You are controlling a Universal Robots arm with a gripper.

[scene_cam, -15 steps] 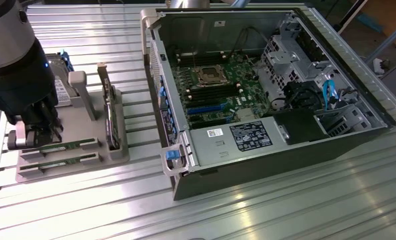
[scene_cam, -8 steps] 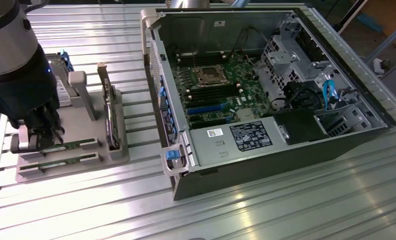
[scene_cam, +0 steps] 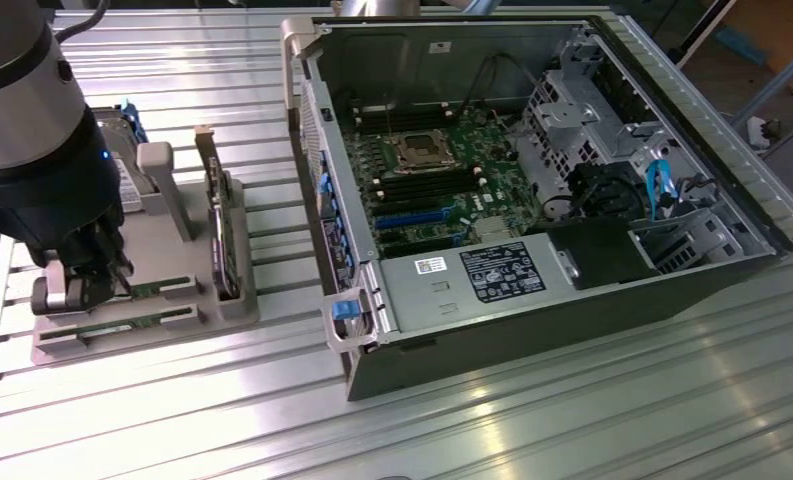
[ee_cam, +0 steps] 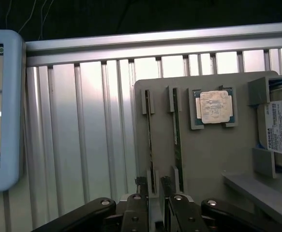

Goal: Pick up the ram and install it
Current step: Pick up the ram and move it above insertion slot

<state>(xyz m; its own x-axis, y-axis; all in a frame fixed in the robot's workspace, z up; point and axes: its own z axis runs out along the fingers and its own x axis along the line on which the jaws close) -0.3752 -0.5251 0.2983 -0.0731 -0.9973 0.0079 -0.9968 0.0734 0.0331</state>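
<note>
The step in hand is, in my judgement, the pick-up, and it is not yet made; the gripper (ee_cam: 154,186) is low over the grey holder (ee_cam: 208,159), with its fingers (ee_cam: 141,186) spread apart, one on each side of the ram (ee_cam: 152,145); the ram stands on its edge in its slot of the holder, and I see no finger pressing on it; its twin (ee_cam: 178,140) stands in the next slot, just beside, and then come the processor (ee_cam: 213,107) and the hard drive (ee_cam: 281,128); in the exterior view the gripper (scene_cam: 87,285) is at the holder, well apart from the open computer case (scene_cam: 503,340); a grip here calls for the pads to meet the flat faces squarely, without touching the twin
</note>
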